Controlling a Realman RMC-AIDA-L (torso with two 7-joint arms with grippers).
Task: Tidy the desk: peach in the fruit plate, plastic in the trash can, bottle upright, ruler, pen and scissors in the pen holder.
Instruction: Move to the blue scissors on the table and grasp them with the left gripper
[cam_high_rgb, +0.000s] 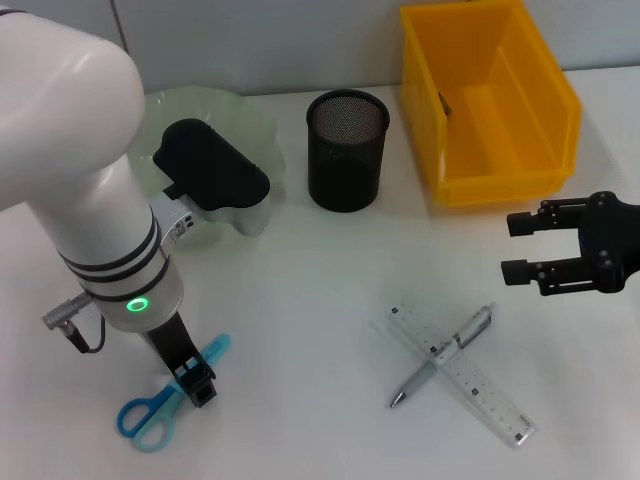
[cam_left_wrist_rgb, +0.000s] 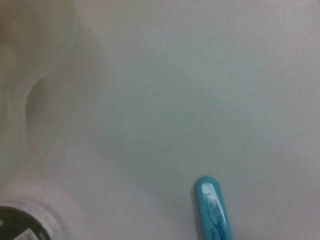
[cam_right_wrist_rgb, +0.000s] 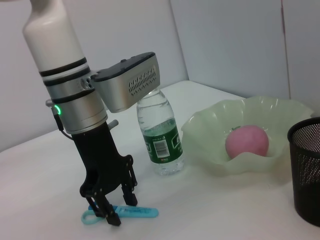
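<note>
1. Left hand is down at the near left of the counter, its fingers spread and straddling the blue scissors just where the handles meet the blades; I cannot tell whether the pads touch them yet.
2. Scissors lie flat, loops toward the near edge, closed blade tip pointing away. They look light and stiff, with smooth plastic that could slip or pivot; in my judgement the neck by the pivot is the surest place to pinch, since the loops would swing.
3. Right hand hovers at the right, fingers parted and holding nothing, a little beyond the pen and the clear ruler, which lie crossed, the pen on top. Both are thin and low to the counter; the ruler looks hard to get under.
4. Farther back on the left, the bottle stands upright beside the pale green fruit plate, and the peach sits in it.
5. At the back stand the black mesh pen holder, empty, and the yellow bin.
</note>
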